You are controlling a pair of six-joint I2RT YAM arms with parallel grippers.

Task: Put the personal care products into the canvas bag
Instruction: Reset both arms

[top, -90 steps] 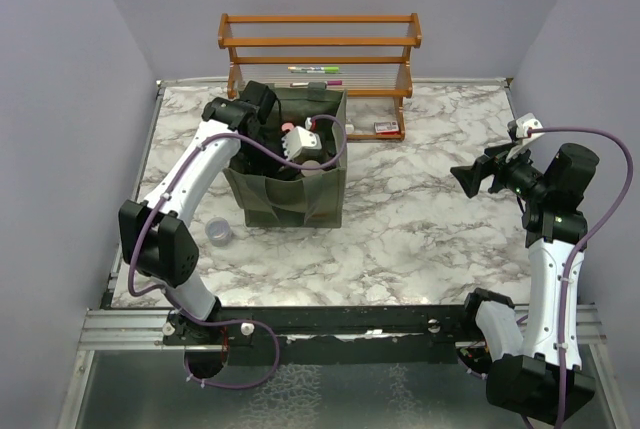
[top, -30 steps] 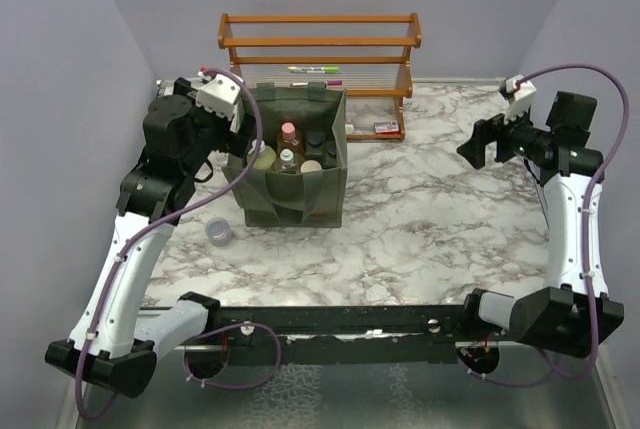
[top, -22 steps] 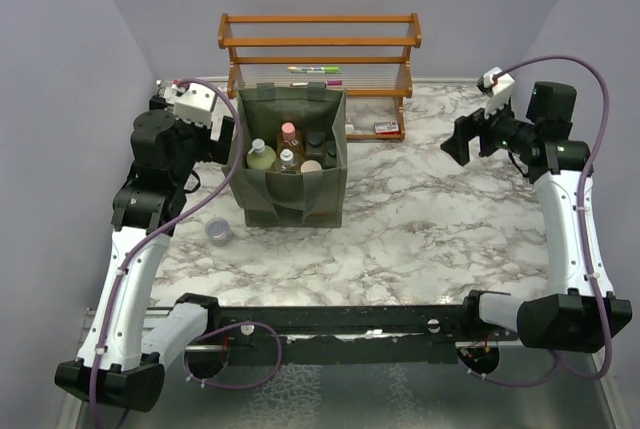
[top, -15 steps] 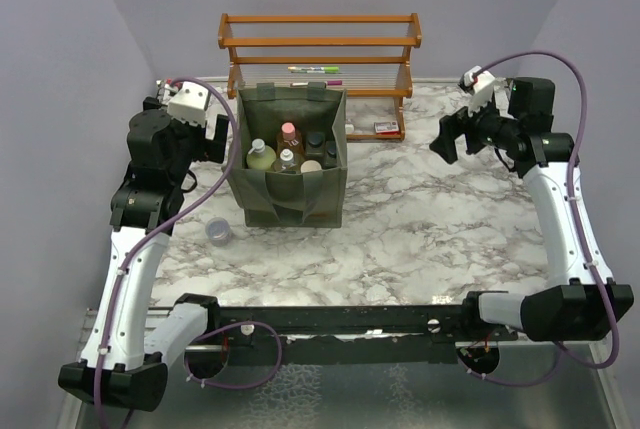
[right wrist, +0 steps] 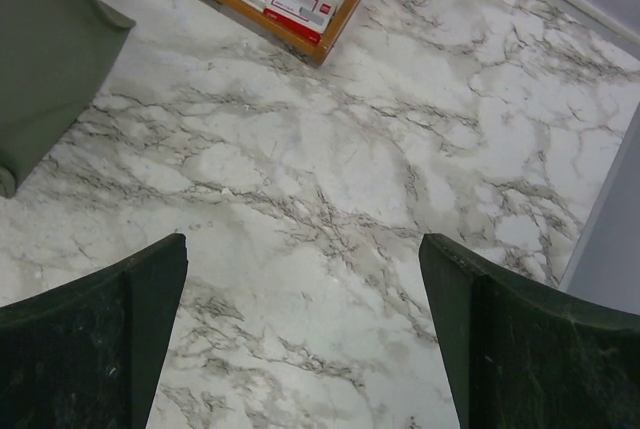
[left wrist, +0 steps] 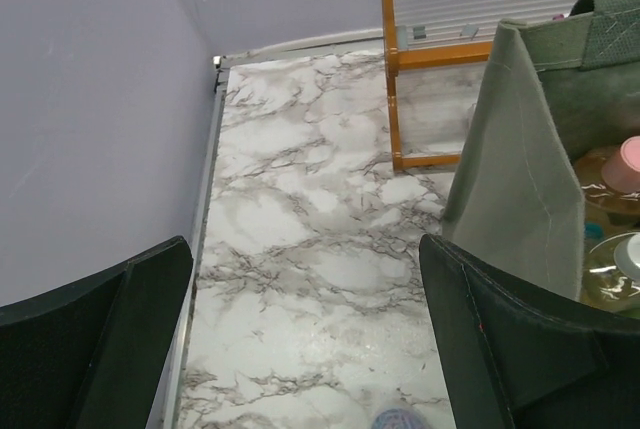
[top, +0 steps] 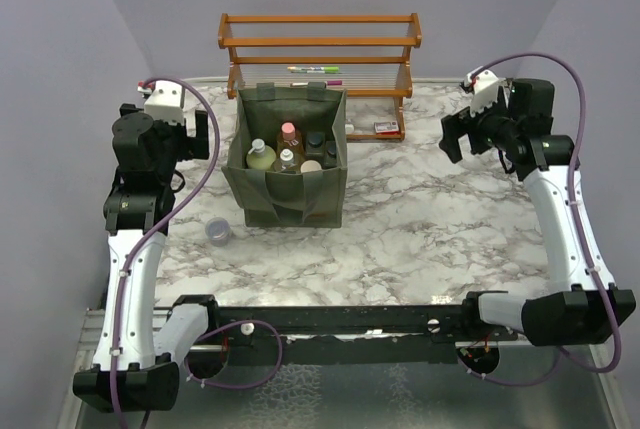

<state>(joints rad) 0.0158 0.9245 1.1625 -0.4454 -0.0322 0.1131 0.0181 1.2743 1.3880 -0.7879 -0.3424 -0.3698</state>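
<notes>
The olive-green canvas bag (top: 285, 194) stands upright on the marble table, left of centre. Inside it I see a pale green bottle (top: 261, 157), an orange bottle with a pink cap (top: 289, 135), a clear bottle (top: 286, 160) and a black cap (top: 315, 139). The left wrist view shows the bag's side wall (left wrist: 510, 179) and the pink cap (left wrist: 632, 162) inside. My left gripper (top: 202, 134) hangs open and empty above the table, left of the bag. My right gripper (top: 452, 136) is open and empty, high over the table's right side.
An orange-brown wooden rack (top: 320, 49) stands behind the bag with marker pens (top: 315, 70) on a shelf and a small red-and-white box (top: 385, 128) on its base. A lavender cup (top: 218, 232) sits on the table left of the bag's front. Grey walls close in both sides.
The left arm has pulled out of the bag and swung left, away from it. The right gripper moved slightly toward the back of the table. The left opened wider; the right stayed open.
</notes>
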